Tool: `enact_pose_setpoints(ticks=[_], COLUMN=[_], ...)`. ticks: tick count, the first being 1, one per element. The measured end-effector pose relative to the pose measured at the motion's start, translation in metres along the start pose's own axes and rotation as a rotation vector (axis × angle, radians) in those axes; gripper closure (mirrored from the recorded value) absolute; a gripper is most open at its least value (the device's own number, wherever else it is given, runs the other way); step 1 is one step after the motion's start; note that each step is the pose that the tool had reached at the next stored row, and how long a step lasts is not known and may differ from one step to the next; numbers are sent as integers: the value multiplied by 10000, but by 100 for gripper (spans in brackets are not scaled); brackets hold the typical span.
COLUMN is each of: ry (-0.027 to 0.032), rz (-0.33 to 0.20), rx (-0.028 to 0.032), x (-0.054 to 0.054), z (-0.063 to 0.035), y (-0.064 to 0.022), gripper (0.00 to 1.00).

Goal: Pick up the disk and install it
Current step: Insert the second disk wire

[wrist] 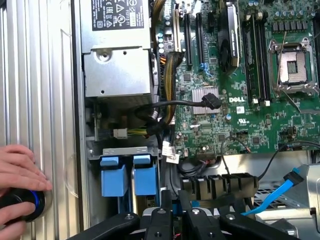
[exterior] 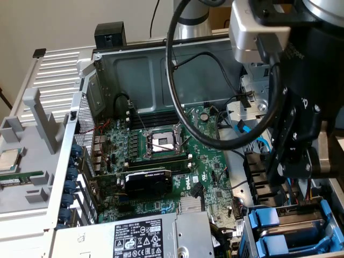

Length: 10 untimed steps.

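The disk (exterior: 290,228) in its blue carrier already sits in the bay at the open computer case's (exterior: 140,70) corner. The gripper (wrist: 175,220) hangs just above, fingers nearly closed, gripping nothing.

tool (wrist: 172,220) tips inside the frame, power supply (exterior: 156,236) label cropped

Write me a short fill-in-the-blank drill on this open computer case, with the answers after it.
1. The motherboard inside the case is ____ in colour.
2. The drive carriers in the bay have ____ plastic handles.
3. The CPU socket on the board is ____, with no chip in it.
4. A person's hand rests on a round black ____ with a blue ring.

Answers: green; blue; empty; knob
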State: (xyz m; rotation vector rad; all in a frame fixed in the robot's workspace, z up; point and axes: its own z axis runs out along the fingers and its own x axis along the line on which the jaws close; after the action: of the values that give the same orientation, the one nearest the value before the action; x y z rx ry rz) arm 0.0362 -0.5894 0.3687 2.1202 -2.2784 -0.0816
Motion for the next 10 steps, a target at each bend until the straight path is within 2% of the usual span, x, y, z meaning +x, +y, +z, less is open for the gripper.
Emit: enact_pose_setpoints(ticks=[3, 10], ry=[-67, -103], rz=[-21, -56], rx=[-5, -9], x=[45, 148], z=[-1, -9], y=[-11, -135], gripper=[83, 83])
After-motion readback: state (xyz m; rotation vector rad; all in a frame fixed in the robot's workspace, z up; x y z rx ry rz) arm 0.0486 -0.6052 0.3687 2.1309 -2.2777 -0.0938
